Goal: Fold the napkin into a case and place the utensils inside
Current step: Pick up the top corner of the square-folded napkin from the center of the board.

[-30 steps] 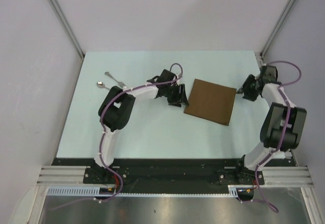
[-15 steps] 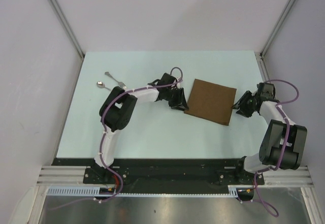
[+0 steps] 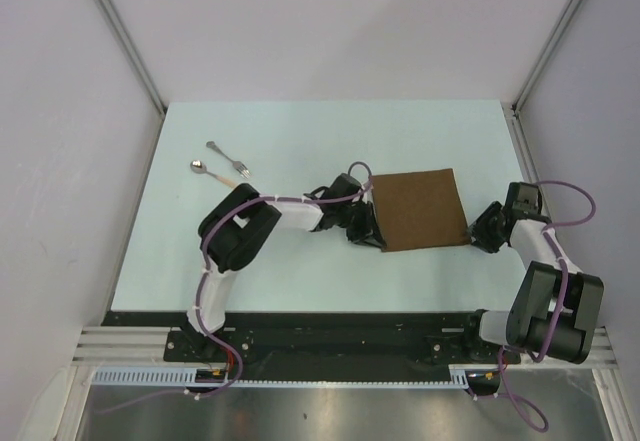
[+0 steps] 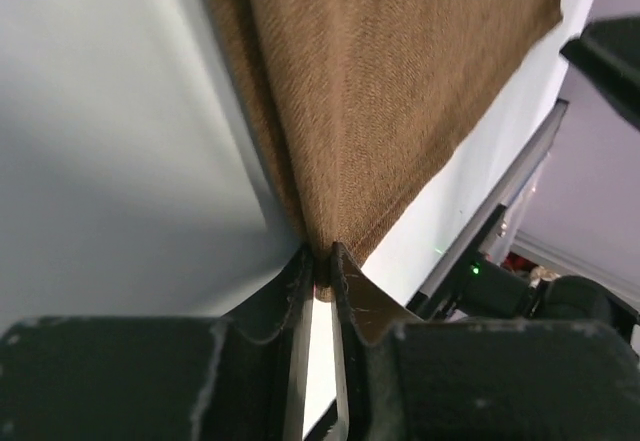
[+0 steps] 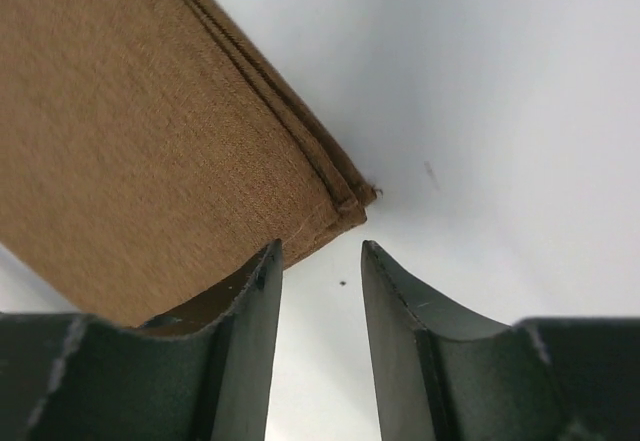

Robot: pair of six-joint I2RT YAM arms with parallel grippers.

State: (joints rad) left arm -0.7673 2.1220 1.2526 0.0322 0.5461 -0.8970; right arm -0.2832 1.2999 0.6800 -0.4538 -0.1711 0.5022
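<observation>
Spoon [image 3: 203,168] and fork [image 3: 228,157]: side by side on the tabletop [image 3: 300,126], well to the left of the left claw and beyond it, clear of both arms. Not touching the cloth.

Left claw [image 3: 374,229]: low on the tabletop at the napkin's near-left corner. In the left wrist view the fingers [image 4: 300,286] are pressed almost together, with that corner of brown cloth pinched between them. Cloth fans out ahead of the tips.

Napkin [image 3: 424,209]: spread flat between the two claws, slightly skewed, folded, with more than one layer showing at its edge.

Right claw [image 3: 481,231]: at the napkin's near-right corner. In the right wrist view the jaws stand apart with only bare tabletop in the gap. The hemmed corner [image 5: 345,201] lies just ahead of the tips, toward its right finger. I cannot tell whether they touch.
</observation>
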